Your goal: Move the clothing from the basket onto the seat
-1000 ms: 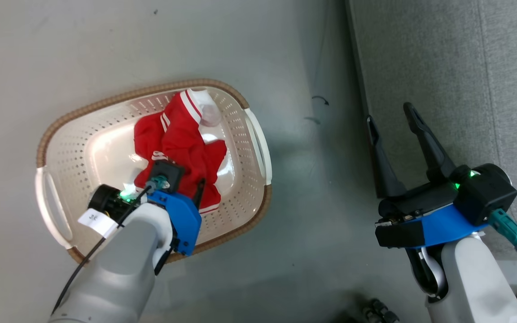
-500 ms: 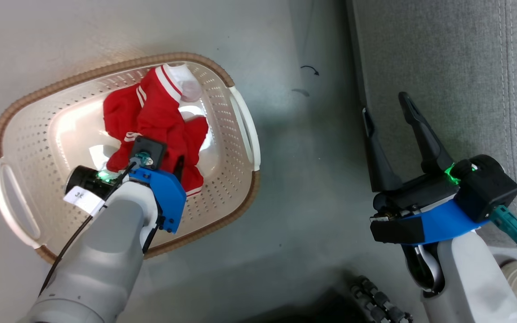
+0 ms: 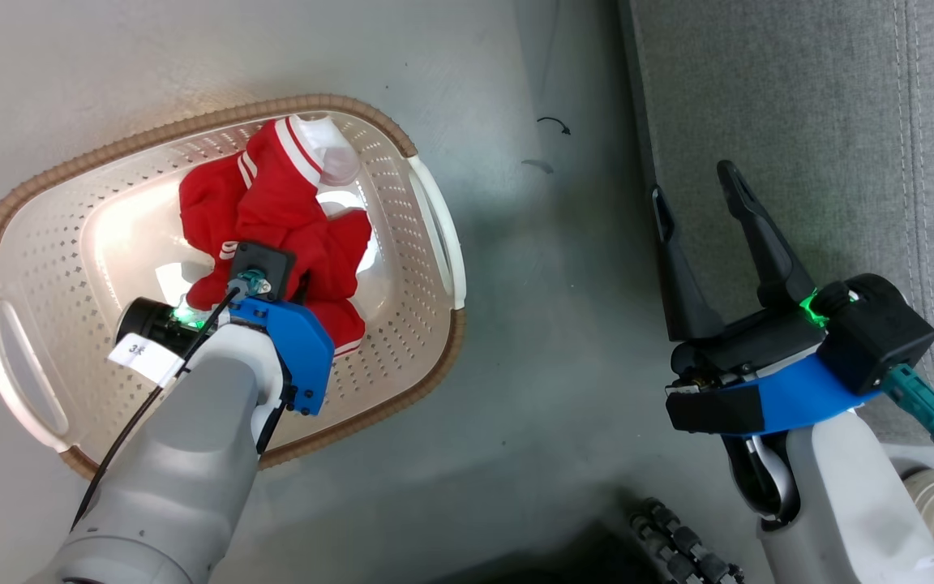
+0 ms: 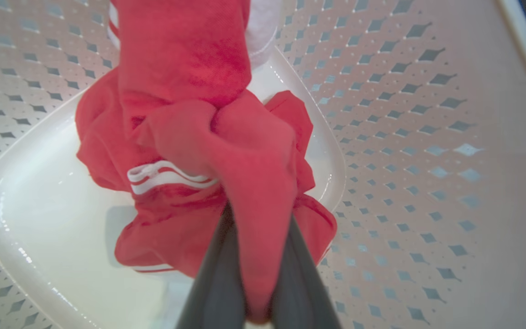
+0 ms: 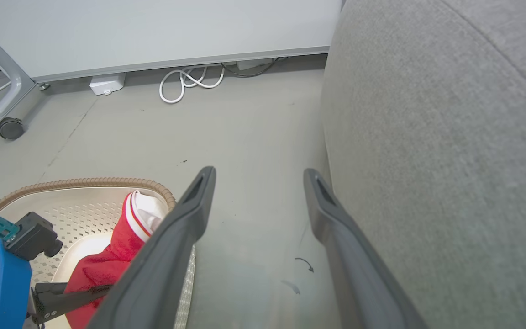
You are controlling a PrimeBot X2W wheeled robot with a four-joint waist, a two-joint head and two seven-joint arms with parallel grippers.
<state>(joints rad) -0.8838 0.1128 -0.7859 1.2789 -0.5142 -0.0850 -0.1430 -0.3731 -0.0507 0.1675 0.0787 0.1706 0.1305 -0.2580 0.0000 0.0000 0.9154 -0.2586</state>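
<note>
while clothing (image 3: 272,211) in gripper (image 4: 259,228), tag (image 3: 141,354) "3"

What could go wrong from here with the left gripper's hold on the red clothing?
The left gripper pinches just one fold of the clothing, so it might slip free or leave part of the pile behind. Hanging fabric could snag the basket rim and drag it. The open right gripper hovers at the seat edge, possibly in the carry path.

Smooth grey floor (image 5: 244,137); pale wall (image 5: 153,27) behind; white cable coil (image 5: 190,82), white box (image 5: 107,84), castered metal leg (image 5: 11,68) along it.
</note>
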